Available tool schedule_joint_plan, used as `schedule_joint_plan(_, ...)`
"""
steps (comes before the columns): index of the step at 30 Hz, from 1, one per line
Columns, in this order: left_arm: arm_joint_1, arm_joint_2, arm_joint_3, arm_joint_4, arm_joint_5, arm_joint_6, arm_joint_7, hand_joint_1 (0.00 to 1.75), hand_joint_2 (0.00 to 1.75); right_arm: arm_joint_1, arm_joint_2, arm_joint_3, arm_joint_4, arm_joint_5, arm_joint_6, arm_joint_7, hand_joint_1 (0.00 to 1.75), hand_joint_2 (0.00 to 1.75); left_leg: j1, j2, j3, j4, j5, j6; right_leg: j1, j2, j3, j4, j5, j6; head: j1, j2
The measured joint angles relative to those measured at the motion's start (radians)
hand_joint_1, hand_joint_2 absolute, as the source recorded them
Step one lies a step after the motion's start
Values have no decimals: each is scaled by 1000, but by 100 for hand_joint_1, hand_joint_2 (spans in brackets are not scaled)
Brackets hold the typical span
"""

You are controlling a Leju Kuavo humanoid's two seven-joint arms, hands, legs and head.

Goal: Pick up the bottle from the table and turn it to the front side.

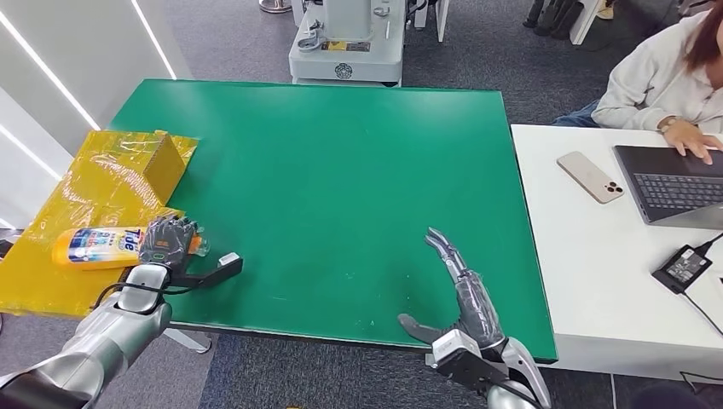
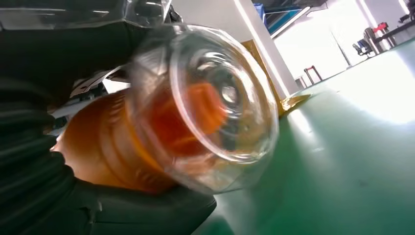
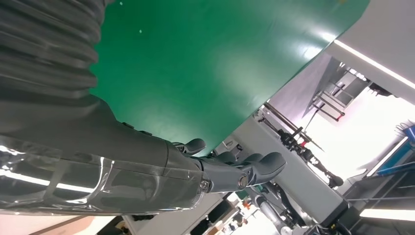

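Note:
An orange Tide bottle (image 1: 95,247) with a clear cap lies on its side at the left edge of the green table (image 1: 341,170), partly on yellow plastic. My left hand (image 1: 166,241) is wrapped around its cap end. In the left wrist view the clear cap (image 2: 205,107) and orange neck (image 2: 103,147) sit close in front of the camera, with dark fingers (image 2: 137,208) curled under them. My right hand (image 1: 456,285) hovers open over the table's front edge, fingers (image 3: 254,169) stretched out and holding nothing.
A yellow box (image 1: 162,162) stands on crumpled yellow plastic (image 1: 77,200) at the left. To the right is a white table (image 1: 597,281) with a phone (image 1: 590,176), a laptop (image 1: 673,183) and a charger (image 1: 682,267); a person (image 1: 665,77) types there. A grey machine base (image 1: 345,47) is behind.

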Motion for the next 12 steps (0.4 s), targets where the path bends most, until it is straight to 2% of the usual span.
schedule_joint_plan(1,0,-2,0,0,-5,6,1,0,175,0,0,1,0,1,0,-1,0,175,0,0,0,0,0,0,0,0,0,0,0,0,0,0)
schedule_joint_plan(12,0,-23,7,1,-21,59,-2,0,175,0,0,12,3,11,0,-2,0,175,0,0,0,0,0,0,0,0,0,0,0,0,0,0)
